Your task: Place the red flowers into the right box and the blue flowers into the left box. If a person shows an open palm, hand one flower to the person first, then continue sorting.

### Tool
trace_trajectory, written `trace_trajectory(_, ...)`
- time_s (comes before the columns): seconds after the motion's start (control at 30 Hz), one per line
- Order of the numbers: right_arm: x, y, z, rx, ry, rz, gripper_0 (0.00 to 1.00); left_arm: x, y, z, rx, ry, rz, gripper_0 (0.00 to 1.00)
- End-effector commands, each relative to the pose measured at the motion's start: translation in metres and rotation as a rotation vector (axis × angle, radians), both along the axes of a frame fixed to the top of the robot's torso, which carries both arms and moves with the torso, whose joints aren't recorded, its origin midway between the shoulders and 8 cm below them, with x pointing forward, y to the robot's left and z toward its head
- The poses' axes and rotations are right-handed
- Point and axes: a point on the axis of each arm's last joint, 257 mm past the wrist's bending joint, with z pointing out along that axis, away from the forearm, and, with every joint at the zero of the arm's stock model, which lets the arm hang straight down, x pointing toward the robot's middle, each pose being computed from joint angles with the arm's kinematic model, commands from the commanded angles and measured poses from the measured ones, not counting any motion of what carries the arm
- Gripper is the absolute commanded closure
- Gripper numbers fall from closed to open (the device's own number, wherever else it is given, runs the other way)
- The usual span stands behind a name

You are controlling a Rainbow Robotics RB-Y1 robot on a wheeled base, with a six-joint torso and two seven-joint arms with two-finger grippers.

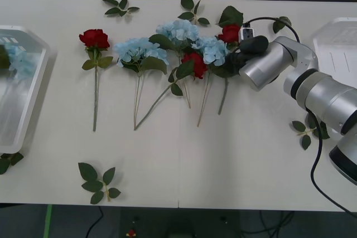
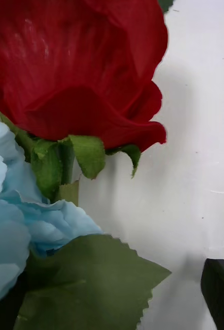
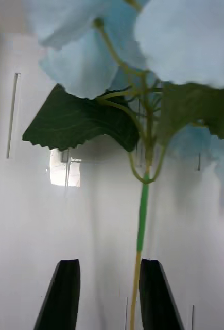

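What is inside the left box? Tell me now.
One blue flower lies in the left box, at its far end. Anything under its head is hidden.

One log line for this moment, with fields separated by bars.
right gripper: open, at red flower | left gripper: open, over left box | blue flower: in left box

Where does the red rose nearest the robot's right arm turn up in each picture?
Front view: the red rose lies upper right of centre, the rightmost rose.
Right wrist view: the same rose looms close up.
Left wrist view: another blue flower over the left box instead.
Shared landmark: the blue hydrangea beside the rose.
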Motion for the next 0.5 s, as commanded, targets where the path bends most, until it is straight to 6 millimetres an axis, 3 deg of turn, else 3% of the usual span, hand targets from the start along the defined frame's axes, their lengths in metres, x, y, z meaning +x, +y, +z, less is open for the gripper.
trace_trajectory(0.03, 0.013, 0.013, 0.025, -0.028, -0.042, 0.033, 0.81, -0.006, 0.018, 0.004, 0.105, -0.001, -0.053, 0.01)
trace_trajectory(0.07, 0.013, 0.01, 0.026, -0.026, -0.041, 0.028, 1.0, -0.005, 0.018, 0.007, 0.099, -0.009, -0.05, 0.01)
trace_trajectory(0.33, 0.015, -0.009, 0.029, -0.03, -0.041, 0.007, 1.0, 0.008, 0.014, 0.026, 0.07, -0.067, -0.044, 0.0)
trace_trajectory(0.5, 0.015, -0.016, 0.029, -0.026, -0.036, -0.002, 1.0, 0.016, 0.002, 0.066, -0.005, -0.116, -0.083, 0.0)
